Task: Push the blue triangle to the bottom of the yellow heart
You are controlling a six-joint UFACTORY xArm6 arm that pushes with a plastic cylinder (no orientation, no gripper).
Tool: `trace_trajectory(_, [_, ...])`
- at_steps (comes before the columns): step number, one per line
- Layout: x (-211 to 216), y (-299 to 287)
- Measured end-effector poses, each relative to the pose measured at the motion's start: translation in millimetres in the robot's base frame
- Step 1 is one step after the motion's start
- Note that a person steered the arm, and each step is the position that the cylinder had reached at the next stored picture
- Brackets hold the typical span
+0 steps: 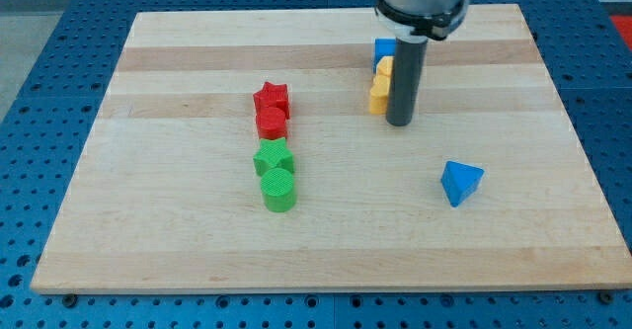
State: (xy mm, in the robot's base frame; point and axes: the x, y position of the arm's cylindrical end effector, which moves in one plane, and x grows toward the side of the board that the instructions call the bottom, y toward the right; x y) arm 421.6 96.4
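The blue triangle [460, 182] lies on the wooden board at the view's lower right. Two yellow blocks sit near the view's top centre, partly hidden by my rod: one [379, 94] lower and one [383, 67] above it; I cannot tell which is the heart. A blue block [382, 48] sits just above them. My tip [399, 122] rests on the board right beside the lower yellow block, on its right, and well up and left of the blue triangle.
A red star [271, 98] and a red round block [272, 123] sit left of centre. Below them are a green star [273, 156] and a green cylinder [278, 189]. The wooden board [148, 220] lies on a blue perforated table.
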Motion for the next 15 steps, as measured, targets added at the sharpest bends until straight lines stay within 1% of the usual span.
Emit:
trace_trajectory(1, [17.3,75.1])
trace_trajectory(2, [17.2,145.2])
trace_trajectory(3, [64.4,165.9])
trace_trajectory(4, [130.6,162.0])
trace_trajectory(7, [115.0,87.7])
trace_trajectory(8, [101.5,66.0])
trace_trajectory(10, [31.9,28.4])
trace_trajectory(11, [5.8,16.9])
trace_trajectory(12, [5.2,75.3])
trace_trajectory(13, [57.6,164.4])
trace_trajectory(14, [178.9,161.5])
trace_trajectory(15, [189.5,132.1])
